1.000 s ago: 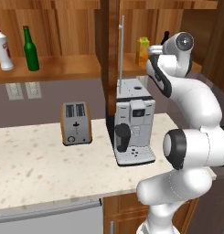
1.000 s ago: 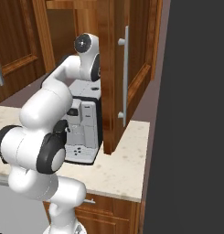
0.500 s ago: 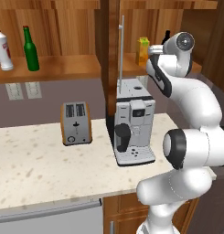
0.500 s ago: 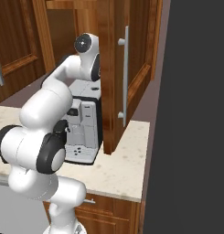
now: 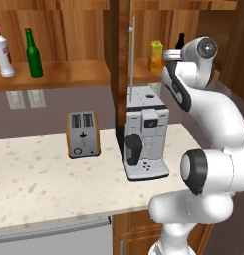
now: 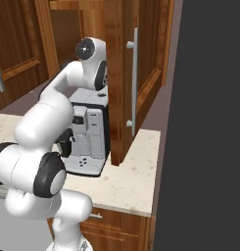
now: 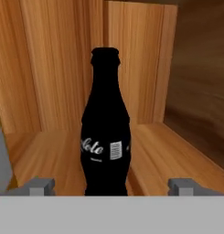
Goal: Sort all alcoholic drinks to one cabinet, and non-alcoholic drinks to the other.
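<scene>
In hand view, cola bottle (image 7: 105, 132) upright between open tool (image 7: 110, 186) fingers.

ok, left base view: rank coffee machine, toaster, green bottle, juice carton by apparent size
1. coffee machine
2. toaster
3. green bottle
4. juice carton

The bottle and carton sit farther back on the shelves, so their true sizes are unsure.

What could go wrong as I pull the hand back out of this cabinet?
1. The cola bottle stands upright between the open fingers; a skewed retreat could clip and topple it.
2. The juice carton stands close beside it on the same shelf, so a falling bottle might knock it.
3. The open cabinet door hangs near the arm.
</scene>
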